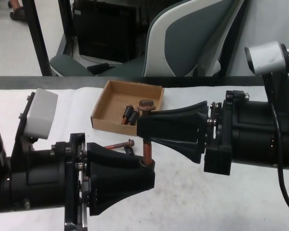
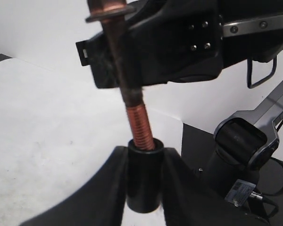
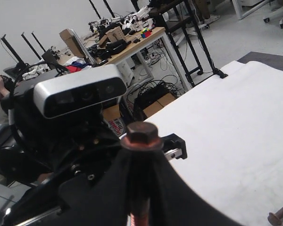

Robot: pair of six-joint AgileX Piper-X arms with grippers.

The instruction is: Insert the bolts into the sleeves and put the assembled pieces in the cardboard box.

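The fingers [image 2: 96, 193] of my left gripper [image 1: 145, 169] were clamped on either side of the short black cylindrical sleeve [image 2: 144, 176]. They held it upright above the white worktop [image 1: 207, 192] with its open mouth facing up, so I judged it was set there to take a bolt from above. My right gripper [image 1: 143, 126] had its fingers closed on the long copper-coloured bolt [image 2: 137, 123], gripping high on the shank just under the flanged hex head. This left the lower part free and hanging vertically in line with the sleeve.

The bolt's tip sat just inside the sleeve's mouth, with most of the shank above it. The threads at the lower end looked bright copper, while the upper shank looked darker.

Behind the pair stood the shallow brown cardboard box [image 1: 108, 125], with a couple of assembled pieces [image 1: 130, 115] lying in it. Another loose copper bolt [image 1: 120, 144] lay on the worktop near the left gripper.
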